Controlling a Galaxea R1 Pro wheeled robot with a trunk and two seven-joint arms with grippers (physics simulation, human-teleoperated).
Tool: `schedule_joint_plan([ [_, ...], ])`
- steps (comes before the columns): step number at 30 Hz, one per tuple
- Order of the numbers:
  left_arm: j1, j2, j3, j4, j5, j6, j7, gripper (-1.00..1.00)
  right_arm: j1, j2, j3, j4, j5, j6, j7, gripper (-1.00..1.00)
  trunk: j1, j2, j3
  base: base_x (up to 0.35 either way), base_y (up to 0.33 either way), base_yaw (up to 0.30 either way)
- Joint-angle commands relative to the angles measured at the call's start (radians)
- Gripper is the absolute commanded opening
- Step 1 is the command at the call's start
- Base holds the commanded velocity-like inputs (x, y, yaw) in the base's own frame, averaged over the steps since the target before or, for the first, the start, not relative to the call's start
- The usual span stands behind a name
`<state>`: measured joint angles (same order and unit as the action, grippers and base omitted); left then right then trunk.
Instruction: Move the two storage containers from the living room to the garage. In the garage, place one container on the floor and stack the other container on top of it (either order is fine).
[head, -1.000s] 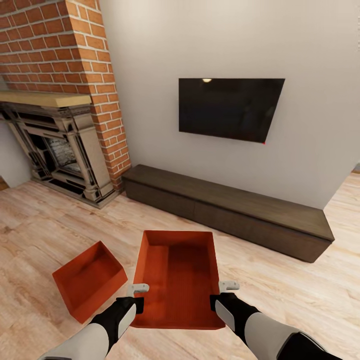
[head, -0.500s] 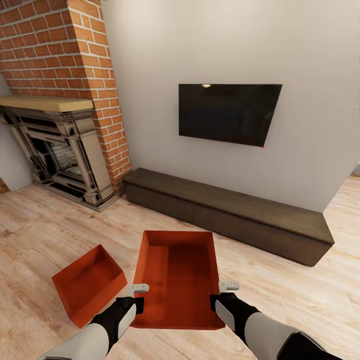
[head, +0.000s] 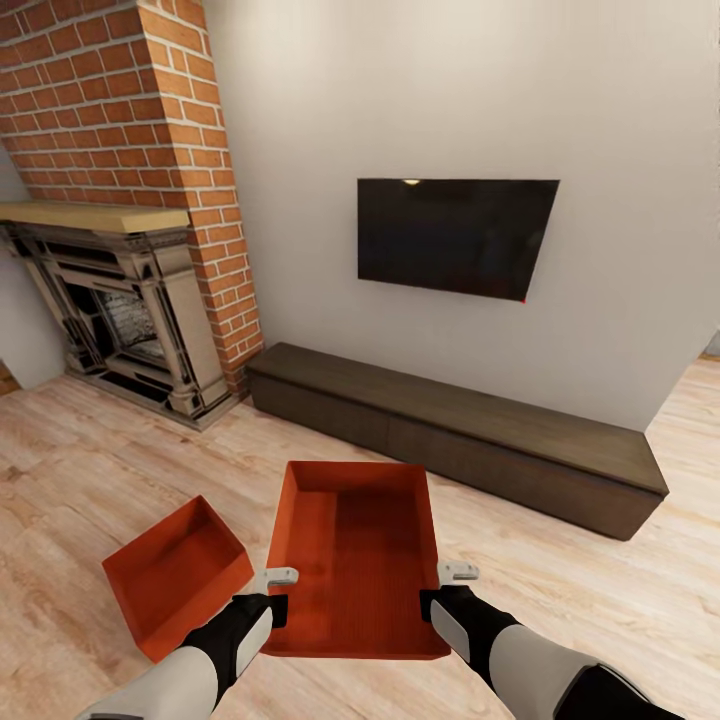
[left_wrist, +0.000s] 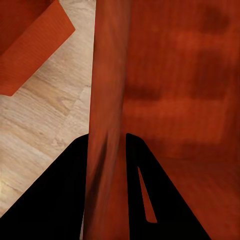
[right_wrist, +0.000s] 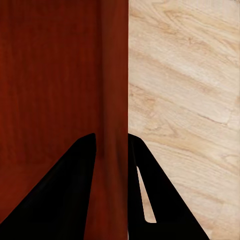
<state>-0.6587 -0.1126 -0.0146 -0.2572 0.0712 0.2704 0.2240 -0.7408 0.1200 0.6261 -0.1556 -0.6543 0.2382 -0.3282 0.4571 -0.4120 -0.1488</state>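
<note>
Both pincers (head: 278, 577) (head: 457, 573) clamping held container (head: 355, 560) walls

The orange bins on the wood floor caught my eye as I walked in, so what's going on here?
The robot holds one storage container with both arms: the left gripper is clamped on its left wall, the right gripper on its right wall. The second container sits tilted on the wood floor, to the left. This is the living room, with the fireplace, TV and low cabinet ahead; nothing has reached the garage yet.
</note>
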Motion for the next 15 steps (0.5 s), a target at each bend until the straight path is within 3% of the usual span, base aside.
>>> schedule_joint_plan([
  [1, 0.001, 0.004, -0.005, 0.001, -0.007, 0.009, 0.017, -1.0, -0.002, -0.002, -0.005, -0.002, 0.033, -0.041, -0.01, -1.0, 0.001, -0.002, 0.0, 0.0, 0.0, 0.0],
  [15, 0.001, 0.002, -0.005, 0.003, -0.007, 0.009, 0.015, -1.0, -0.002, -0.002, -0.005, -0.002, 0.033, -0.041, -0.011, -1.0, 0.001, -0.002, 0.021, 0.0, 0.0, 0.0],
])
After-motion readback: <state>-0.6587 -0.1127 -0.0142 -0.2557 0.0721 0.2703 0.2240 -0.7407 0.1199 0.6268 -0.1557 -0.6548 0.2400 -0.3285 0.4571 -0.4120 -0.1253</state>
